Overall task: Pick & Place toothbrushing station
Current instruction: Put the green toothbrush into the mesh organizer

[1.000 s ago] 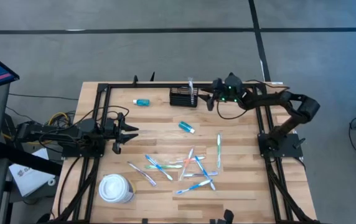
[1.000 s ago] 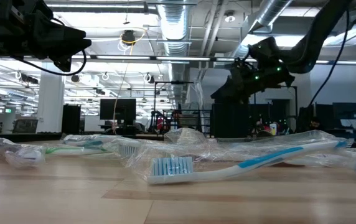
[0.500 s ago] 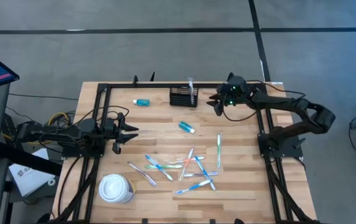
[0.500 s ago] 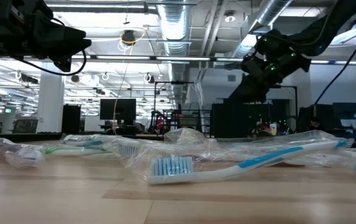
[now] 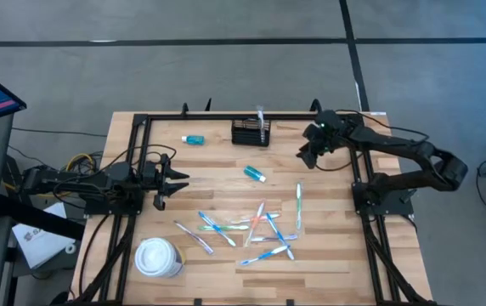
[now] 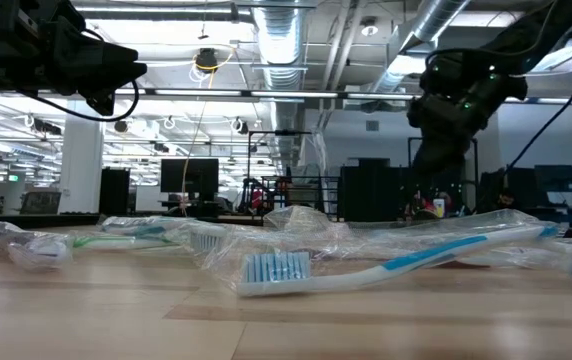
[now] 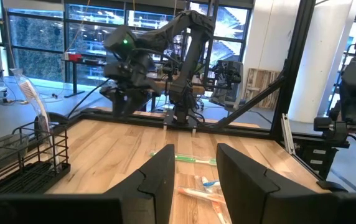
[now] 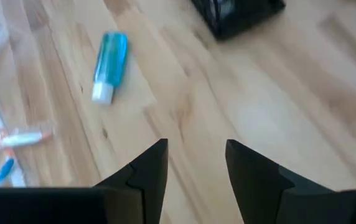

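The right end effector [image 5: 309, 155] has pulled rightward away from the toothbrushing station [image 5: 251, 133], fingers spread, empty; the left end effector [image 5: 178, 179] hovers spread.

Overhead, table-level and two wrist views, table [image 5: 226, 161] shared.

Robotics lab / industrial open-plan workspace. Exposed ceiling ducts [image 6: 286, 45] and pipes, strip lighting, grey concrete floor [image 5: 226, 68]. Monitors [image 6: 188, 178] on benches beyond wooden tabletop [image 5: 217, 166], black frame rails [image 5: 137, 149] along its edges, loose cables [image 5: 81, 161] off left edge.
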